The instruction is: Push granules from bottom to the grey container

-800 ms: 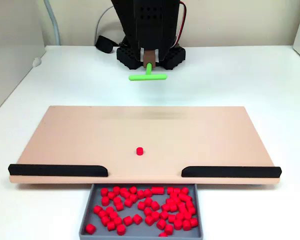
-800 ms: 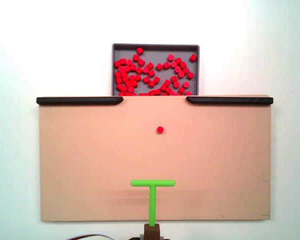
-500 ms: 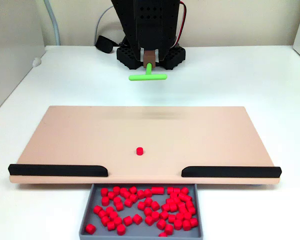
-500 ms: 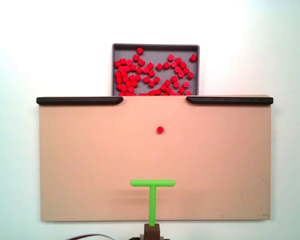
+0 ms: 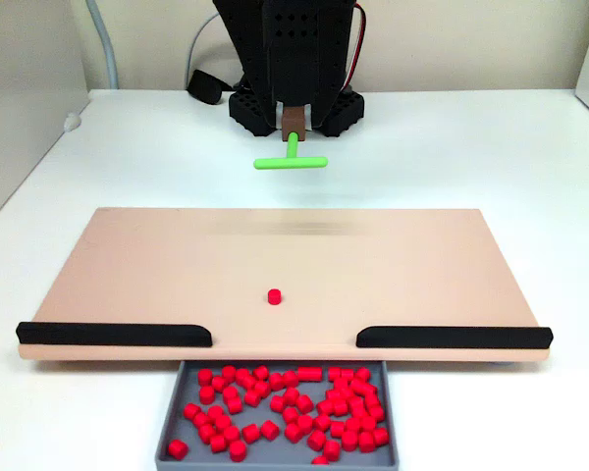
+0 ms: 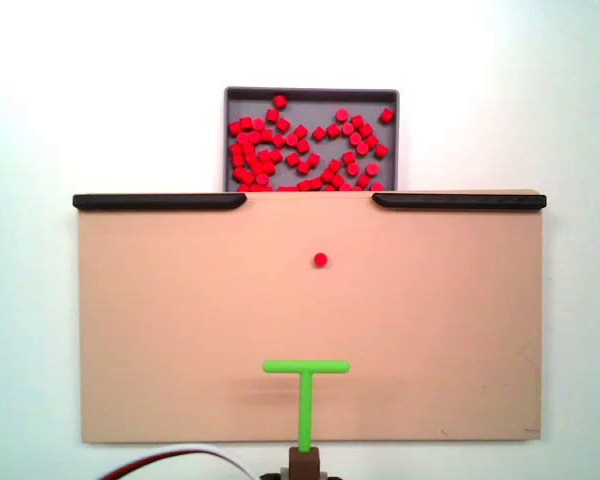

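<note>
Lowered slightly since earlier, the green pusher is being carried by the end effector, whose clench cannot be told. One granule is lying mid-board; granules are filling the grey container at upper centre.

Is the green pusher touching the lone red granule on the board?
Apart. In a fixed view, bare board lies between the green pusher and the lone red granule.

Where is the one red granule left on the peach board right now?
In both fixed views the lone granule sits near the middle of the peach board, between the green pusher and the gap leading to the grey container.
</note>
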Motion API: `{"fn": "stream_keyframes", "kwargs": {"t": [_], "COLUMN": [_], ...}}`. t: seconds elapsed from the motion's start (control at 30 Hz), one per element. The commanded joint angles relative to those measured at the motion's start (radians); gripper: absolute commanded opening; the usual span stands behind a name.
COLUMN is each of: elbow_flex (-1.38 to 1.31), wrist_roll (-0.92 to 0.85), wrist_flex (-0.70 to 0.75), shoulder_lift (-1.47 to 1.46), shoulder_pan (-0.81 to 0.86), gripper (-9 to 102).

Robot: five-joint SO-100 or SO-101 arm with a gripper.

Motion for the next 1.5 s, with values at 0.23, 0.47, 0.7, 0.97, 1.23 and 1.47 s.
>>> {"fn": "stream_keyframes", "kwargs": {"t": [0.23, 0.47, 0.7, 0.97, 1.23, 1.47], "elbow_flex": [-0.018, -0.02, -0.018, -0.018, -0.018, -0.018], "wrist_roll": [0.025, 0.015, -0.025, 0.02, 0.025, 0.02], "wrist_flex": [-0.003, -0.003, -0.002, -0.003, -0.003, -0.003], "shoulder_lift": [-0.005, -0.006, -0.008, -0.008, -0.003, -0.006], "shoulder_pan": [-0.011, -0.012, -0.009, -0.009, -0.005, -0.008], "gripper": [0, 0, 0, 0, 0, 0]}}
